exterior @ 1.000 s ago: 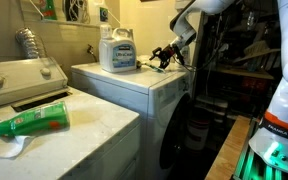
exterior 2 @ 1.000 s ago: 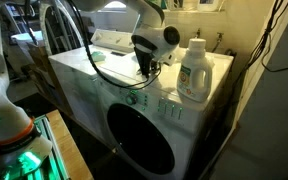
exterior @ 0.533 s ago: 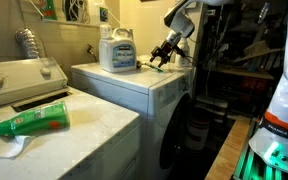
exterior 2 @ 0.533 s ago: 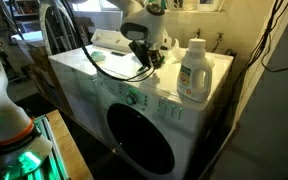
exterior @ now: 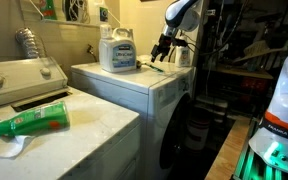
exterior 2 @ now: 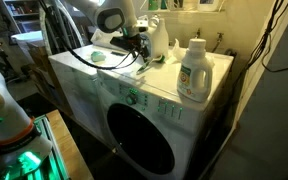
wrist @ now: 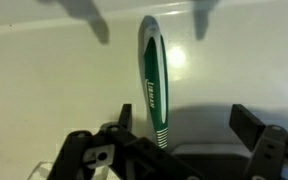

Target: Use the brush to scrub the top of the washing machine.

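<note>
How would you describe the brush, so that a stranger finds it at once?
Find the white front-loading washing machine with the dark round door. On its flat top, near the big white detergent jug, lies the brush. It is slim, with a green-and-white handle, far smaller than the jug.

The brush (wrist: 152, 85) lies flat on the washing machine (exterior: 124, 80) top (the detergent jug (exterior: 116, 50) stands on it too, apart).
</note>
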